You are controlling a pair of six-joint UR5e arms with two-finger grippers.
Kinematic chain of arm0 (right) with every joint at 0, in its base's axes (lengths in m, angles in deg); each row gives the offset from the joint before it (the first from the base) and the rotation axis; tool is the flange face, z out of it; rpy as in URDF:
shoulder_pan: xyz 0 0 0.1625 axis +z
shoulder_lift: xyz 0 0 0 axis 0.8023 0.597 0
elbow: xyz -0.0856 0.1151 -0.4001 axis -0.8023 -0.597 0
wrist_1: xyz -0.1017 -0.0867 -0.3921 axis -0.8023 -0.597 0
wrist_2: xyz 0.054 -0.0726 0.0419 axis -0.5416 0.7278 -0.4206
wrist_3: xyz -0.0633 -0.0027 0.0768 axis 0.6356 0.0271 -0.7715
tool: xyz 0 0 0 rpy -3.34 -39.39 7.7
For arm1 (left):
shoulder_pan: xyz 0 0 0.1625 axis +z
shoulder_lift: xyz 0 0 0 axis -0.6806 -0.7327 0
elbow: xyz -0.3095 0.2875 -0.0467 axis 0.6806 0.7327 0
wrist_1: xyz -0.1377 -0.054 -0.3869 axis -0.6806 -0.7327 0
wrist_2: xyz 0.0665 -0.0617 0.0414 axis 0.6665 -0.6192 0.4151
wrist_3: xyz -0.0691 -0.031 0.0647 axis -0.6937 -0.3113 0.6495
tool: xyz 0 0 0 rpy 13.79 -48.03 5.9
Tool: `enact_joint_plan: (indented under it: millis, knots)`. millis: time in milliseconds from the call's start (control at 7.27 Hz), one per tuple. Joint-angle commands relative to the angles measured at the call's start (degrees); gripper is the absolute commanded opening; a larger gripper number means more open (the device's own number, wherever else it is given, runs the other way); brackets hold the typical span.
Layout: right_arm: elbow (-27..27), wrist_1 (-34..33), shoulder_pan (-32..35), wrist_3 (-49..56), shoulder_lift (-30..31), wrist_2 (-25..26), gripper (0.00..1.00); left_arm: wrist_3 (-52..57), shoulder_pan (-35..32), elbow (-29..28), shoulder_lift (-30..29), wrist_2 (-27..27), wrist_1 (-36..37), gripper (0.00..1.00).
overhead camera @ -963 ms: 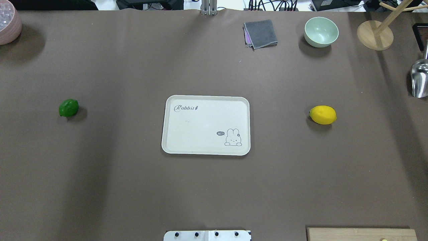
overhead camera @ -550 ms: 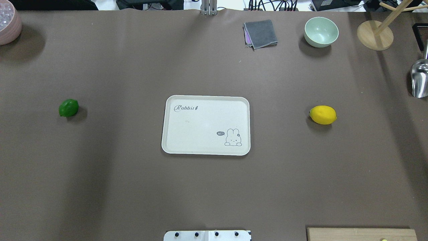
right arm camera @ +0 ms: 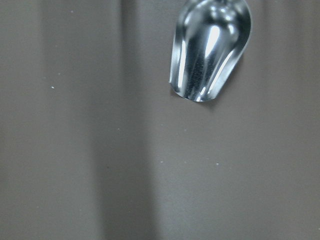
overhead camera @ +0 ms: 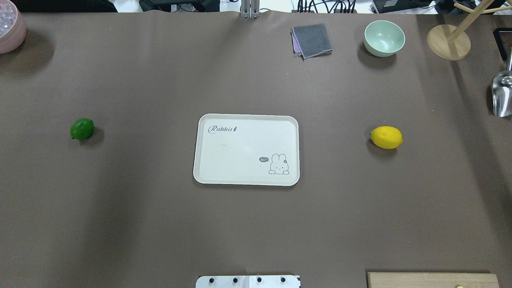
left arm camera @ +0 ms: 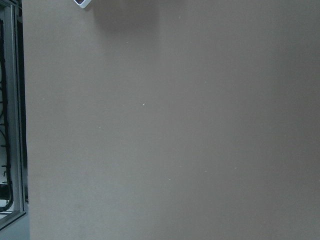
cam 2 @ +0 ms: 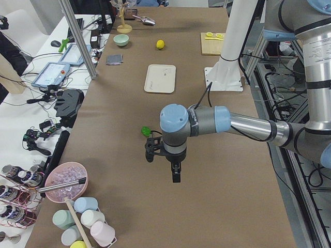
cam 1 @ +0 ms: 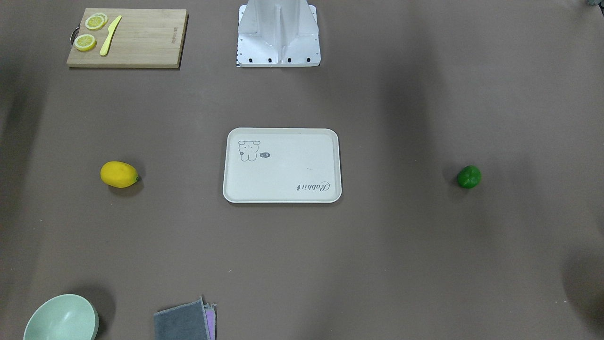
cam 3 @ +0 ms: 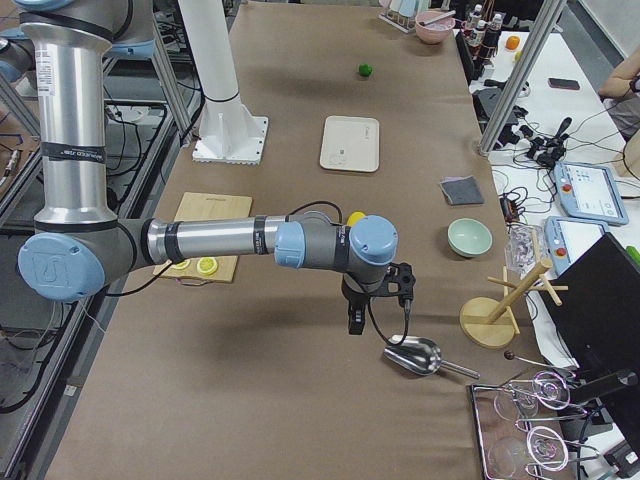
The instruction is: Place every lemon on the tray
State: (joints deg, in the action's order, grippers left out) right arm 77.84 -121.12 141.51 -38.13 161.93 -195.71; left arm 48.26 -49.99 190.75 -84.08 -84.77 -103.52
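Where the front-facing camera looked down on the brown table (cam 1: 377, 259), the cream tray (cam 1: 292, 165) lay at the middle of the frame with nothing on it. The yellow lemon (cam 1: 119, 174) sat well apart at middle left, the green lemon (cam 1: 469, 177) well apart at middle right, both on the table. A cutting board (cam 1: 141, 40) with lemon slices (cam 1: 85, 42) and a yellow knife (cam 1: 110, 41) filled the upper left. A pale green bowl (cam 1: 61, 318) and a grey cloth (cam 1: 181, 323) sat along the bottom edge.

From overhead, the tray was again central, with the green lemon at middle left and the yellow one at middle right. A metal scoop (overhead camera: 502, 96) lay at the right edge. Neither arm entered the frame.

In the exterior left view, the left gripper (cam 2: 176, 173) pointed down over bare table at lower centre; I could not tell whether its claw was apart or together. The green lemon peeked out just above the wrist.

In the exterior right view, the right gripper (cam 3: 354, 322) hung at centre, the scoop just to its lower right; its claw's state could not be told either. The yellow lemon showed partly behind the wrist.

The left wrist view held mostly bare table. The right wrist view showed the scoop at upper right.
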Motion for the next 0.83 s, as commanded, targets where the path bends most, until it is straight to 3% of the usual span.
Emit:
enact_joint_plan:
  millis: [0,413,550,688]
  knots:
    - [4.1,0.2,-5.5,-3.1,-0.2,-0.5,0.99,-15.0,11.4,1.3,-8.6,-2.1,2.0,0.98]
    - [6.1,7.3,-15.1,-7.9,-2.9,0.2,0.99,-32.0,22.7,-4.8,-24.6,-2.6,4.2,0.98]
    - [6.1,7.6,-19.2,-14.9,-5.1,0.3,0.99,-31.9,23.9,-8.2,-27.0,-2.6,3.5,0.98]
    - [5.8,7.6,-22.0,-20.3,-6.5,0.8,0.99,-31.6,24.3,-12.2,-27.0,-2.6,-2.7,0.97]
